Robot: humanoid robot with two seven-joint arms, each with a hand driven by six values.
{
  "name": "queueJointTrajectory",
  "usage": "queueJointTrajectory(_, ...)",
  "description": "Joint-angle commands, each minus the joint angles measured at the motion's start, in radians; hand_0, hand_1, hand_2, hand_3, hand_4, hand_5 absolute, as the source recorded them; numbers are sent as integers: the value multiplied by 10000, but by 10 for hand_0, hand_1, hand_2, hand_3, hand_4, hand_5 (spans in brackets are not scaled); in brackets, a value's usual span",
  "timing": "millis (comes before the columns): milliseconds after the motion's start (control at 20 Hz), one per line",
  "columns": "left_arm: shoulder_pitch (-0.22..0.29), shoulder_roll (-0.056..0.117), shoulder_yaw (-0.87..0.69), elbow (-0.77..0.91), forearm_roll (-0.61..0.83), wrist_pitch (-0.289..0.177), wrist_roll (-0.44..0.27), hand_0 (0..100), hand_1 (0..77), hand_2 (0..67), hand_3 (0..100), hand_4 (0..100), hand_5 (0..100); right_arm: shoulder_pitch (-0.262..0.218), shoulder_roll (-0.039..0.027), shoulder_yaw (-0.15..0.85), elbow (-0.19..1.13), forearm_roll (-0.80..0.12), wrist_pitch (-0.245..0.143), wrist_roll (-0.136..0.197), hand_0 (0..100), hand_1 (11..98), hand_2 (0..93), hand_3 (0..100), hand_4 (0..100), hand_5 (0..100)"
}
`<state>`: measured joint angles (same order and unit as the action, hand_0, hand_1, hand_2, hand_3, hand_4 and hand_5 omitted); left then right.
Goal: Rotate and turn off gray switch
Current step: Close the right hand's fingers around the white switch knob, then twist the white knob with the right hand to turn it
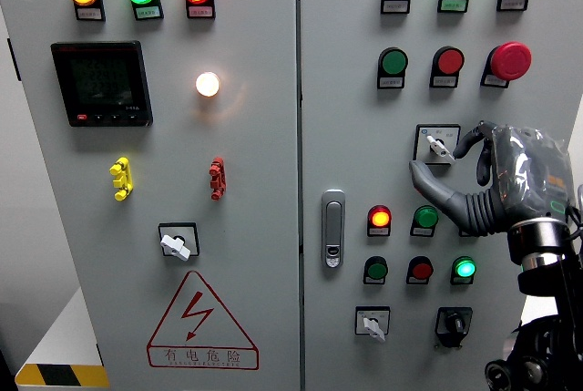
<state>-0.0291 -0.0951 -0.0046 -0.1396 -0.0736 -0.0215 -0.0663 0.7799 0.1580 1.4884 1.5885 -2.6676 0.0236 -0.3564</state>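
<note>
Right hand (474, 177) at the gray switch (438, 145) on the right cabinet door, upper middle, fingers curled around its knob but grip looks loose; next: pinch firmly, rotate to off.

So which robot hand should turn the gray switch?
The right hand. It is already up at the panel, fingers reaching the gray switch in the upper right. The left hand isn't in the picture at all.
</note>
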Motion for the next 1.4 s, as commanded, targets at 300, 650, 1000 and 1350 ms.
queueJointTrajectory(300,0,0,0,0,0,0,4,0,0,131,183,95,118,132,0,-50,-146,0,-6,-87,0,361,626,989,984,1000)
queueJointTrajectory(650,0,0,0,0,0,0,-12,0,0,131,183,96,117,147,0,-50,-238,0,-6,-87,0,362,630,988,983,1000)
queueJointTrajectory(1000,0,0,0,0,0,0,-12,0,0,131,183,95,117,162,0,-65,-299,-15,-6,-87,0,357,633,987,984,1000)
queueJointTrajectory(1350,0,0,0,0,0,0,-12,0,0,132,183,96,118,178,0,-81,-330,-15,-6,-118,105,352,637,986,986,1000)
